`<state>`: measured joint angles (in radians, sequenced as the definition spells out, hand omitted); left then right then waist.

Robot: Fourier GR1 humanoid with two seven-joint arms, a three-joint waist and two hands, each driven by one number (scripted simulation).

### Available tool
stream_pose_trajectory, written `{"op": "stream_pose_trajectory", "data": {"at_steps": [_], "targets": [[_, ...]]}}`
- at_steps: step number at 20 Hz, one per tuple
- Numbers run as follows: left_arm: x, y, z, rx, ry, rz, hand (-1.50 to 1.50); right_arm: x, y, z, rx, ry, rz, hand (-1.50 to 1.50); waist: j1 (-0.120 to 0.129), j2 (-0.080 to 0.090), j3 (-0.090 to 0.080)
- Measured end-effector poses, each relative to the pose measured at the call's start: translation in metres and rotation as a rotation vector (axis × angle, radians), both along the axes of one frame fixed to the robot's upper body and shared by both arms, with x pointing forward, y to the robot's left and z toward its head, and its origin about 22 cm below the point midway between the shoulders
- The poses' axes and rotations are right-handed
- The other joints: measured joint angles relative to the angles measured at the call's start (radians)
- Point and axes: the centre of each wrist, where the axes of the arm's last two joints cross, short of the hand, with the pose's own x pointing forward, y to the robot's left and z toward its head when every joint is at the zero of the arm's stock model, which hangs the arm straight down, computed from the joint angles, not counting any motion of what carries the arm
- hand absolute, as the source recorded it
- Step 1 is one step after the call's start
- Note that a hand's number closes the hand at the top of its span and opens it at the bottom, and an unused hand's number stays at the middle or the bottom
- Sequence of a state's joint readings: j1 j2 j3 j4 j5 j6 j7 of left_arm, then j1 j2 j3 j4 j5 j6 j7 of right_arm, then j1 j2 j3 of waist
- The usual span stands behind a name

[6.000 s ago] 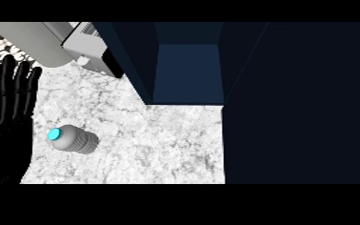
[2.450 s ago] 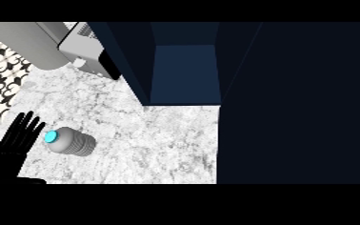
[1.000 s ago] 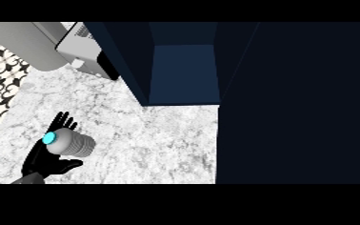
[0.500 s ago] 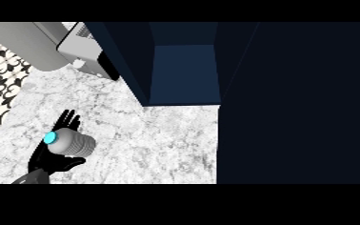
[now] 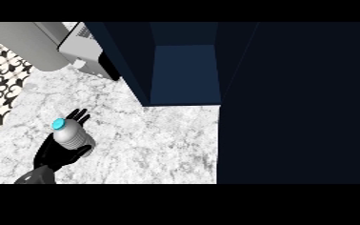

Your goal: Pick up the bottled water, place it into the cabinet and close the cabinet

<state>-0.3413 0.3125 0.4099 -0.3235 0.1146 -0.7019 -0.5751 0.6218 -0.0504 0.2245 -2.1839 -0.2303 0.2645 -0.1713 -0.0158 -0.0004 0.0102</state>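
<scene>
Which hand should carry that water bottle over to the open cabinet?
Probably the left hand: it is already under the bottled water, fingers around it. No right hand shows. The cabinet stands open, up and to the right.

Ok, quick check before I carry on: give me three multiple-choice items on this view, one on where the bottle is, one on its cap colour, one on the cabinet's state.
1. Where is the bottled water?
A. inside the cabinet
B. in the left hand, at the view's lower left
C. on the grey appliance

2. What colour is the bottle's cap?
A. red
B. white
C. light blue

3. What state is the cabinet in?
A. open
B. closed
C. open with the bottle inside

Answers: 1 B, the left hand cups it over the marble counter. 2 C, the cap shows light blue. 3 A, its dark blue interior is exposed, with no bottle in it.
</scene>
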Motion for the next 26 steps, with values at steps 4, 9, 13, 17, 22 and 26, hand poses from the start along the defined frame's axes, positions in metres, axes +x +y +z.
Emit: {"op": "stream_pose_trajectory", "data": {"at_steps": [4, 9, 13, 17, 22, 26], "targets": [[0.005, -0.02, -0.006, -0.018, 0.006, -0.055, 1.5, 0.0, 0.004, 0.0, 0.002, 0.003, 0.004, -1.5, -0.004, 0.003, -0.008], [0.006, -0.03, -0.009, -0.041, 0.006, -0.081, 1.5, -0.001, 0.007, -0.001, -0.003, 0.008, 0.003, -1.5, -0.002, 0.003, -0.011], [0.007, -0.032, -0.009, -0.032, -0.007, -0.081, 1.5, -0.003, 0.003, -0.006, -0.005, 0.016, 0.005, -1.5, -0.001, 0.003, -0.011], [0.005, -0.04, -0.013, -0.025, -0.033, -0.022, 1.5, -0.003, 0.002, -0.004, -0.009, 0.008, -0.004, -1.5, 0.002, 0.002, -0.011], [0.004, -0.057, -0.017, -0.04, -0.088, 0.11, 1.5, -0.002, 0.0, -0.005, -0.006, 0.012, -0.011, -1.5, 0.009, -0.001, -0.009], [0.002, -0.06, -0.017, -0.087, -0.112, 0.171, 1.5, -0.002, 0.005, -0.01, -0.006, 0.013, -0.015, -1.5, 0.013, -0.002, -0.009]]}}
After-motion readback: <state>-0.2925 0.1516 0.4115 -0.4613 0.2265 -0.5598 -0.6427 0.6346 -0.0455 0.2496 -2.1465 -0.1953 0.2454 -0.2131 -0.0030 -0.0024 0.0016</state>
